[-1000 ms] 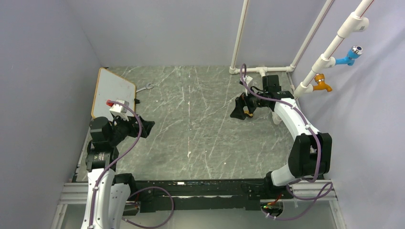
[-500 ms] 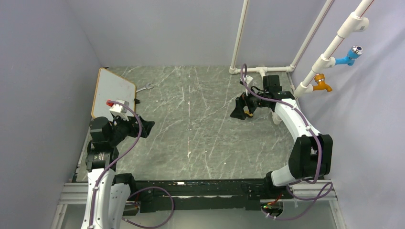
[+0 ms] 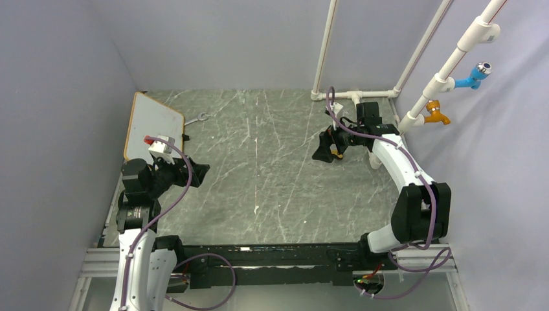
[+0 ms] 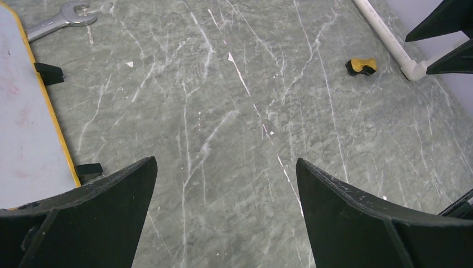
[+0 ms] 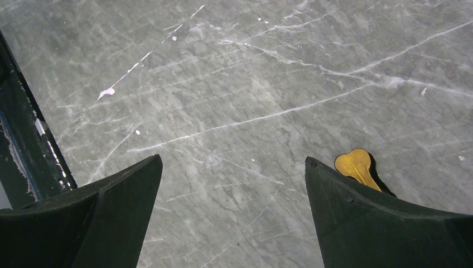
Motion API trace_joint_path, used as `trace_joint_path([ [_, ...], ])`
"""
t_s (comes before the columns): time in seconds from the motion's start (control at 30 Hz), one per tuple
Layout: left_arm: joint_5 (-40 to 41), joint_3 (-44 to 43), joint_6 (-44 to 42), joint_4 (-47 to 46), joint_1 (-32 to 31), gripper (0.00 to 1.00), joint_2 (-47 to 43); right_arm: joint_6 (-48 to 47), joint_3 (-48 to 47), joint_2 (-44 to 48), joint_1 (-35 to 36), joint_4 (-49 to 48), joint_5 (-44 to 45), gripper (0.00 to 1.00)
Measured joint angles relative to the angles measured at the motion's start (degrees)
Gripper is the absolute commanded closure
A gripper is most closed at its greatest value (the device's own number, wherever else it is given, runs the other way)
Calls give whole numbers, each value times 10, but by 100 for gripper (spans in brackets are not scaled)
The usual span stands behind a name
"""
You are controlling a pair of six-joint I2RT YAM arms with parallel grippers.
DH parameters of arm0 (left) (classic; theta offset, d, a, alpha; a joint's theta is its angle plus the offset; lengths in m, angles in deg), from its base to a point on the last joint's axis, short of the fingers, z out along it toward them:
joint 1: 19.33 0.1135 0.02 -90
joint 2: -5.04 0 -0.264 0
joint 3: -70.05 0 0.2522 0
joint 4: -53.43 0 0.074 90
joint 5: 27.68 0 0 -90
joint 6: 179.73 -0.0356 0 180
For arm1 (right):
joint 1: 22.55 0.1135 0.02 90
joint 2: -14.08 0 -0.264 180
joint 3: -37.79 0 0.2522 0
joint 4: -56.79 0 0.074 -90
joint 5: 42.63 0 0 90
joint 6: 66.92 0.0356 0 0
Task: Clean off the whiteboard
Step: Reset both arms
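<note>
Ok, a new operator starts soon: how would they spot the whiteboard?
Look to the far left corner of the table, against the left wall. The whiteboard stands tilted there. Unlike the small silver wrench beside it, it is a large white rectangle with an orange frame.

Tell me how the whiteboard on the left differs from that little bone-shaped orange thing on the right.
The whiteboard is far larger than the bone-shaped piece. The whiteboard is a flat rounded rectangle; the piece has knobbed ends. The whiteboard is white inside an orange frame; the piece is yellow-orange over black. Both rest on the grey table.
</note>
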Motion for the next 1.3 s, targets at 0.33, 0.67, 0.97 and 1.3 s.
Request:
trace_joint_path([
  [0.33,-12,0,61,-6,0,1,-3,5,6,63,0,2,29,0],
  [0.67,31,-88,78,43,0,1,5,106,3,168,-7,-37,153,0],
  [0.97,67,-125,39,77,0,1,-4,169,14,184,-27,-66,106,0],
  [1.3,76,-125,29,95,0,1,-17,247,41,206,-40,-123,105,0],
])
